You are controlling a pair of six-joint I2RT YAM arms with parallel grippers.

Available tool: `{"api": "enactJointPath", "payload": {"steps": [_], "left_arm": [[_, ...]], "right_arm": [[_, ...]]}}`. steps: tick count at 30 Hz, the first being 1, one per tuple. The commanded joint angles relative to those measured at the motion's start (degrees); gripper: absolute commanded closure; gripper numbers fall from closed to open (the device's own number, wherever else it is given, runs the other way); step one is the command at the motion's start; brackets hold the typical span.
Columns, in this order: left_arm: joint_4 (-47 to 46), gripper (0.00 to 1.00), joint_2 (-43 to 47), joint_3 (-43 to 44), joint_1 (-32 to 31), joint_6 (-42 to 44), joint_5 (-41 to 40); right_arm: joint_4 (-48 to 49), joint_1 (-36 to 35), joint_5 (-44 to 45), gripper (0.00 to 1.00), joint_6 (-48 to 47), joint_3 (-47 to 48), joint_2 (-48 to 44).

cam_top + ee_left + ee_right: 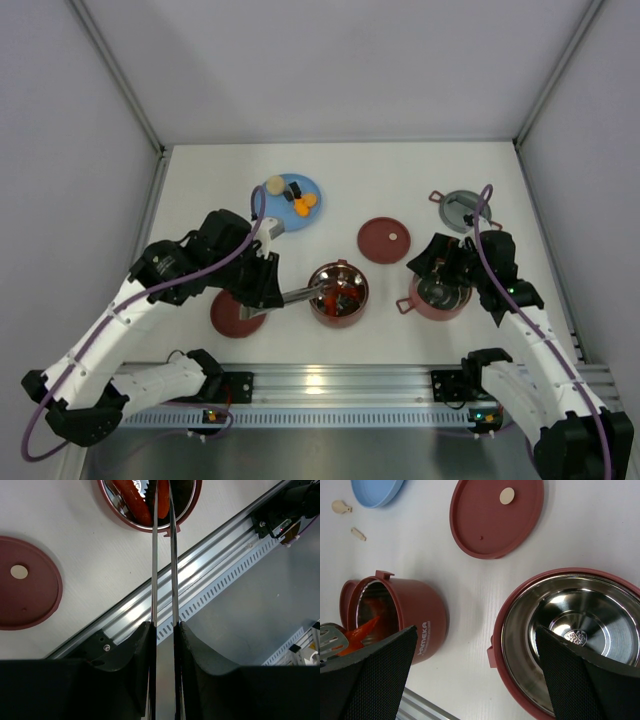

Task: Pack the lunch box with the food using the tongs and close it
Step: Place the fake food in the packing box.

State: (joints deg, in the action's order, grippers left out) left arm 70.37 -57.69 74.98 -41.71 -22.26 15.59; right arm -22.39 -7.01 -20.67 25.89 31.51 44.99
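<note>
White tabletop point(420, 170), walled on three sides, with an aluminium rail point(330, 385) along the near edge.

Left arm point(150, 290) stretched from the near-left corner toward the middle. Right arm point(530, 330) bent in from the near-right corner.

Near the middle of the near edge: first lunch box bowl point(338, 293), dusty red, upright, steel-lined, with red-orange food pieces point(132, 500) inside. To its right and apart from it: second bowl point(570, 630), upright, showing only shiny steel.

Grey top lid point(462, 208) lying flat behind the second bowl, toward the right edge. One maroon disc lid point(385, 240) flat behind the gap between the bowls, with a beige spot near its centre. Another maroon lid point(232, 315) flat just left of the first bowl, partly under the left arm.

Light-blue plate point(293, 198) left of centre, further back, carrying a pale round piece point(274, 184) and orange pieces point(308, 202).

Left gripper point(165, 630): fingers point(135, 650) clenched on the tongs point(154, 555), silver arms squeezed narrow, running out over the tabletop, tips down inside the first bowl among the red pieces.

Right gripper point(475, 630): padded fingers point(375, 680) spread wide, grasping nothing, poised at the second bowl, one finger over its steel inside, the other outside the rim. Cannot tell whether touching the rim.

Small beige scraps point(342, 507) loose on the tabletop just beside the plate.
</note>
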Motion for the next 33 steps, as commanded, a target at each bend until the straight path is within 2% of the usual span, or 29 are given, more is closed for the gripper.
{"api": "enactJointPath", "payload": {"steps": [1,15,23,27,33], "left_arm": [[-2.8,0.69,-0.6,1.0,-0.2,1.0,0.8],[-2.9,0.62,-1.1,1.9,-0.2,1.7,0.6],[-3.0,0.64,-1.6,4.3,-0.2,1.2,-1.3],[-3.0,0.64,-2.5,8.4,-0.2,0.1,-6.4],[-2.6,0.61,-9.3,15.3,-0.1,-1.6,-21.0]], "right_arm": [[0.0,0.6,0.5,0.01,-0.8,1.8,-0.8],[-0.1,0.7,0.5,0.00,-0.8,1.7,-1.0],[-0.4,0.7,0.5,0.00,-0.9,1.8,-1.2],[-0.5,0.6,0.4,0.01,-0.9,1.8,-1.5],[0.0,0.7,-0.3,0.01,-0.8,1.6,-1.5]]}}
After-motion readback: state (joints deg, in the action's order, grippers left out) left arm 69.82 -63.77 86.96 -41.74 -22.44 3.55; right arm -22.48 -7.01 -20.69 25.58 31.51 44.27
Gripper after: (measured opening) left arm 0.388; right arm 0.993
